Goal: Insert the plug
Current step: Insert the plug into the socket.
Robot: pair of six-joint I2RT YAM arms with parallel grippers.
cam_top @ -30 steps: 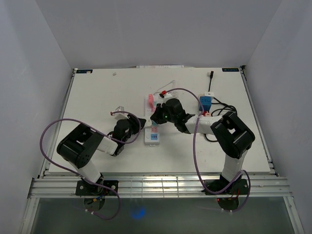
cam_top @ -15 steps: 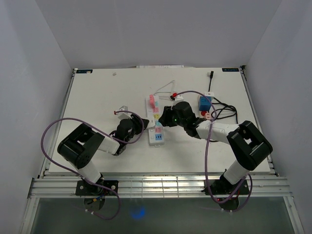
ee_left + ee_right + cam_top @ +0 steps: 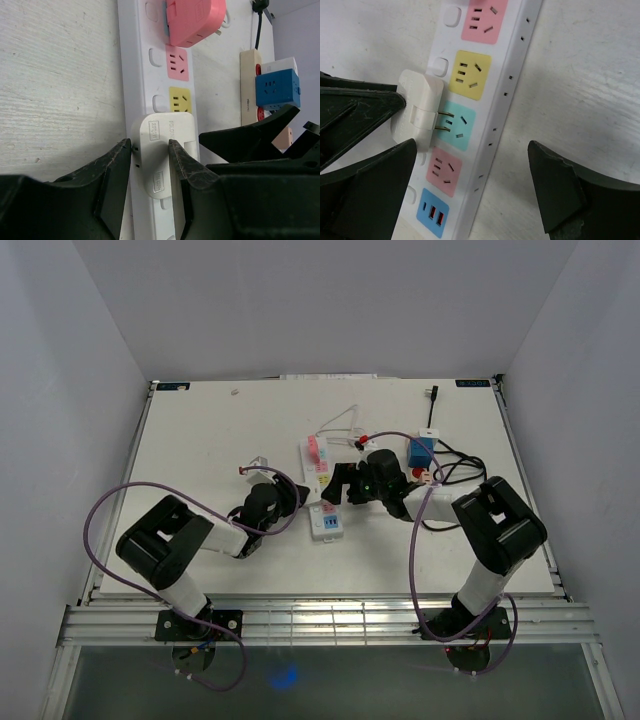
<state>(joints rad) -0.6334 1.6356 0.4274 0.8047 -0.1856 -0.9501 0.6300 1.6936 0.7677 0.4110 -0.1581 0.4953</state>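
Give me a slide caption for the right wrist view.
Left claw holds the white plug, prongs showing, at the teal socket of the power strip; right claw open.

surface (image 3: 200, 440): white, matte | pink adapter (image 3: 192, 20): near centre | blue cube socket (image 3: 421, 451): right of centre, just beside beige strip (image 3: 247, 85) | black cable (image 3: 465, 460): right of cube | small black connector (image 3: 433, 395): far right
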